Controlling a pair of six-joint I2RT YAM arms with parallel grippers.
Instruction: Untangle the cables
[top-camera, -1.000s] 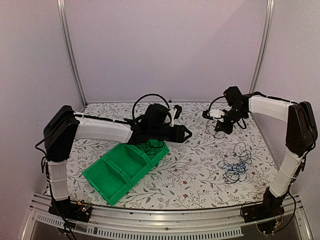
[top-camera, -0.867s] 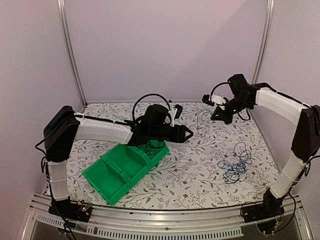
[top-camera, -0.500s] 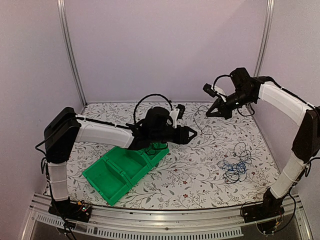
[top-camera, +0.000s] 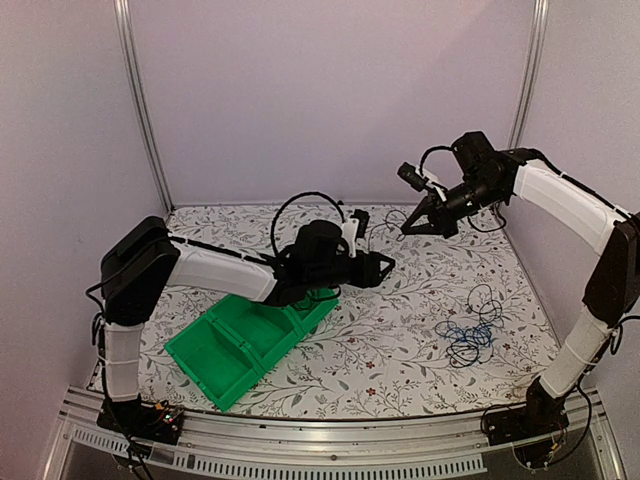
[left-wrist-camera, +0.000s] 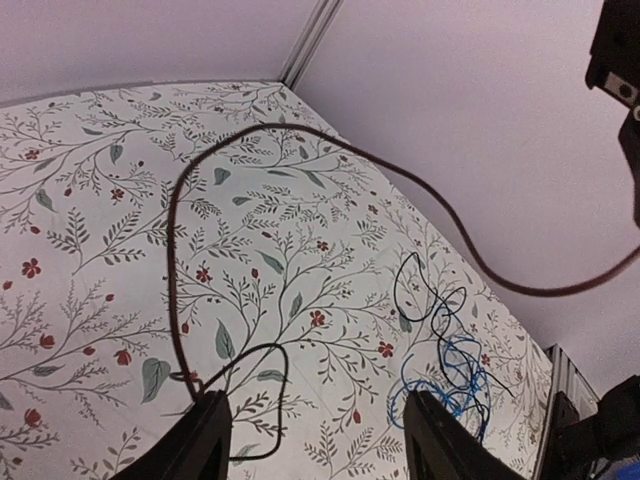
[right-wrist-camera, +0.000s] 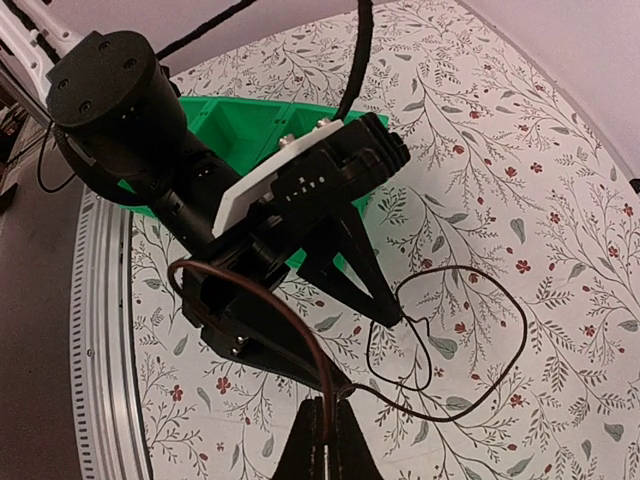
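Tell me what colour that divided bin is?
The bin is bright green, clearest in the top external view.

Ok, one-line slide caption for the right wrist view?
Right claw pinches a thin dark cable above the flowered table, facing the open left claw, green bin behind it.

A robot lab booth: plain white walls (top-camera: 330, 90), aluminium posts (top-camera: 142, 110), floral-cloth table (top-camera: 400, 370).

top: high behind near edge, facing forward-down | left wrist: low over table (left-wrist-camera: 90, 200) | right wrist: above left arm (right-wrist-camera: 110, 90), same table
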